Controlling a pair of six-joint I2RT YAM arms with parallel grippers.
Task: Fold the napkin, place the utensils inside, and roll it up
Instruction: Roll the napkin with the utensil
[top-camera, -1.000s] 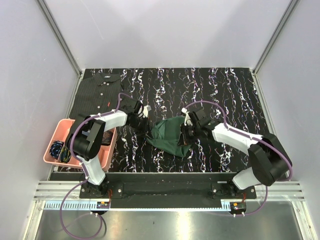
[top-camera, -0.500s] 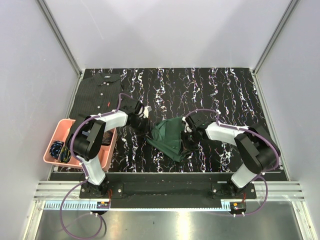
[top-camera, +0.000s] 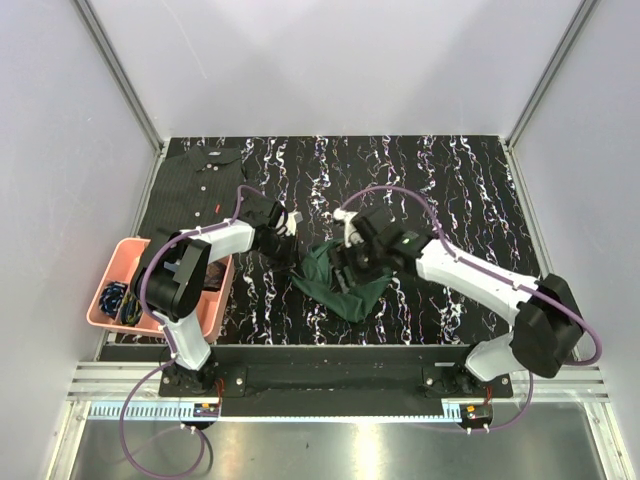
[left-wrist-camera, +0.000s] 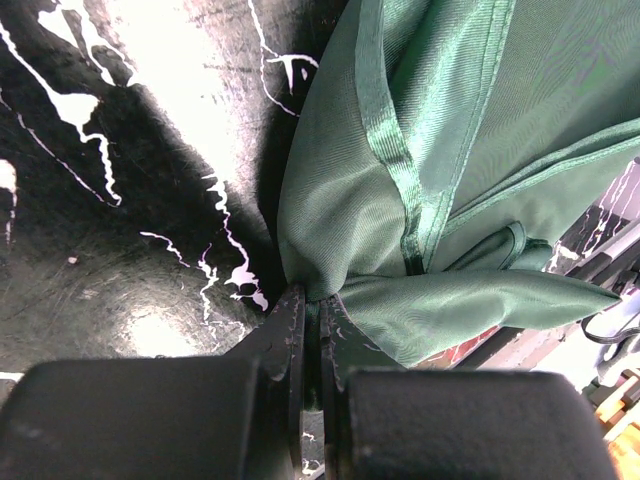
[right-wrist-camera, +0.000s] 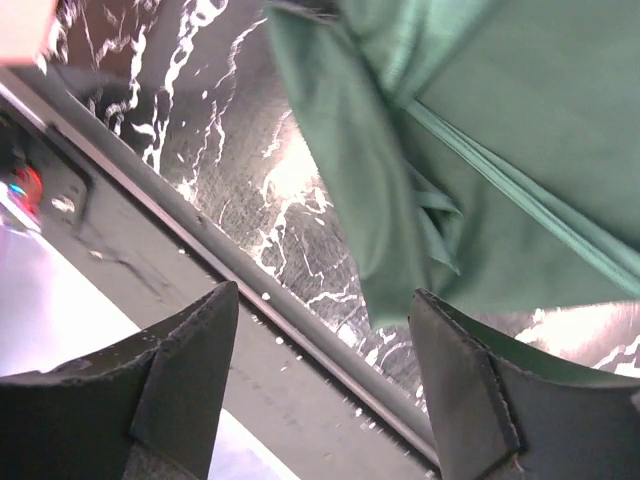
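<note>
The napkin lies bunched and loosely folded on the table, about midway across its width and closer to the near edge. The left gripper is clenched on the cloth's left corner. The right gripper hangs over its right part with jaws spread, holding nothing.

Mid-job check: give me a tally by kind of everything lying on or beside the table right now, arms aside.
Napkins: 1 (green napkin, bunched mid-table)
Shirts: 1 (dark shirt, far left corner)
Bins: 1 (pink bin, left edge)
Items in the bin: at least 3 (blue patterned bundle, dark and yellow-green bundle, dark brown item, kinds unclear)
Forks: 0 in view
Total: at least 6
</note>
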